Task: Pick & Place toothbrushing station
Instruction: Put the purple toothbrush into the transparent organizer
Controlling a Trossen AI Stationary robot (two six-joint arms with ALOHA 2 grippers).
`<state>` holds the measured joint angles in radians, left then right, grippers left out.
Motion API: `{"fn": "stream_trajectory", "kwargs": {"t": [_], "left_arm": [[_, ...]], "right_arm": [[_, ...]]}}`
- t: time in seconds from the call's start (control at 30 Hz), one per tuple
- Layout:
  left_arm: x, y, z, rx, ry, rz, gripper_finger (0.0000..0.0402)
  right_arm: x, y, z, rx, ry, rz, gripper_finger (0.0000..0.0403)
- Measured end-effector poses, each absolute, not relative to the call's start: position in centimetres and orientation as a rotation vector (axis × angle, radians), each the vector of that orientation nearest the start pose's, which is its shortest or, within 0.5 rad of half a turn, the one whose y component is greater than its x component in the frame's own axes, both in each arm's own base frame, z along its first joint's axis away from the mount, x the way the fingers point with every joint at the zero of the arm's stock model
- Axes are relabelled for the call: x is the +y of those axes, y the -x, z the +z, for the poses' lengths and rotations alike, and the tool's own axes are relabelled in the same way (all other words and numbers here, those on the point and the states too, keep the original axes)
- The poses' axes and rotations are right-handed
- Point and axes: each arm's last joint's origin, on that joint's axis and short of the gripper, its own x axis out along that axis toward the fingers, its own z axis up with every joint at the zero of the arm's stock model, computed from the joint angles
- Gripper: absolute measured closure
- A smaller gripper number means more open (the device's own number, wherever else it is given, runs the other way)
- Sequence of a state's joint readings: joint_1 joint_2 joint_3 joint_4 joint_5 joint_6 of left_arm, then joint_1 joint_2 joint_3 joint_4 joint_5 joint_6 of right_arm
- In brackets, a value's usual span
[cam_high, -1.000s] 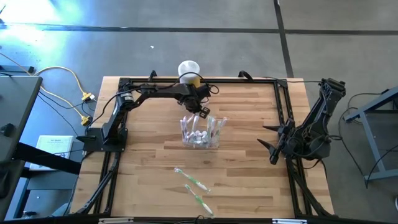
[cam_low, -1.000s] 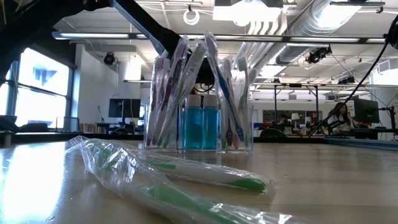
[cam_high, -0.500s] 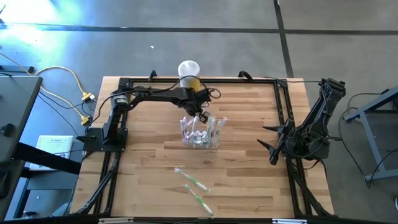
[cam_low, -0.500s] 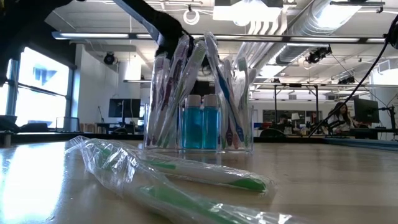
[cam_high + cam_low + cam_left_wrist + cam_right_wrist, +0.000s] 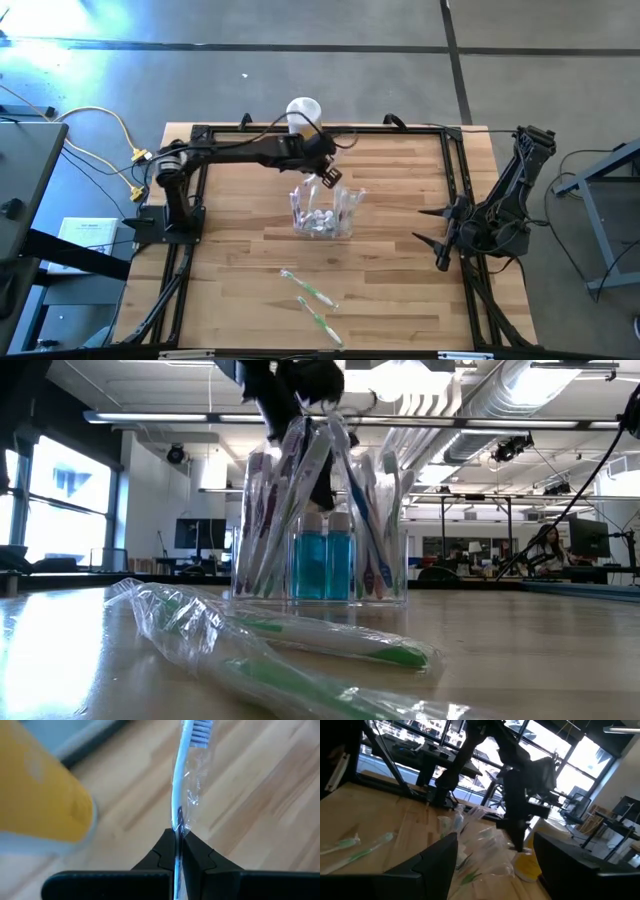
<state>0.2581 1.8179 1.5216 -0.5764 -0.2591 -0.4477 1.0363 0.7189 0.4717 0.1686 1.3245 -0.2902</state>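
Left arm's fingers (image 5: 177, 851), now risen with wrapped toothbrush (image 5: 187, 775), above toothbrushing station (image 5: 322, 212).

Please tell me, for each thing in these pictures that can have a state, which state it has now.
left claw: shut on wrapped blue toothbrush, above the holder.
right claw: open, empty, waiting at the table's right side.
toothbrushing station: upright, filled with toothbrushes.
blue bottles: upright inside the station.
green toothbrushes: wrapped, lying on the table.
yellow canister: upright, lid on.
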Motion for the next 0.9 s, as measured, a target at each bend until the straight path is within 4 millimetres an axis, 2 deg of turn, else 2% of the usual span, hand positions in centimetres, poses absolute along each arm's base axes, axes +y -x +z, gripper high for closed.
{"fn": "stream_trajectory", "kwargs": {"t": [0.23, 0.33, 0.43, 0.6, 0.73, 0.83, 0.9], "left_arm": [[10.6, -36.2, 32.7, 0.567, 0.266, 0.684, 0.04], [9.6, -34.9, 35.4, 0.493, 0.2, 0.634, 0.04], [7.2, -32.9, 37.9, 0.466, 0.152, 0.549, 0.04], [2.2, -29.2, 42.0, 0.354, 0.114, 0.416, 0.04], [-1.5, -27.7, 41.9, 0.329, 0.079, 0.36, 0.04], [-4.0, -27.4, 39.5, 0.339, 0.091, 0.355, 0.04], [-6.0, -27.3, 36.8, 0.323, 0.084, 0.337, 0.04]], "right_arm": [[11.5, -10.0, 27.0, 0.062, 0.353, -0.204, 0.0149], [11.7, -10.1, 27.0, 0.055, 0.349, -0.142, 0.0149], [12.0, -10.1, 26.8, 0.05, 0.311, -0.085, 0.0149], [12.4, -10.3, 26.5, 0.055, 0.243, -0.015, 0.0149], [12.9, -10.6, 26.1, 0.069, 0.195, 0.0, 0.0149], [13.3, -10.8, 25.6, 0.085, 0.155, 0.0, 0.0149], [13.7, -11.0, 25.3, 0.1, 0.136, 0.021, 0.0149]]}}
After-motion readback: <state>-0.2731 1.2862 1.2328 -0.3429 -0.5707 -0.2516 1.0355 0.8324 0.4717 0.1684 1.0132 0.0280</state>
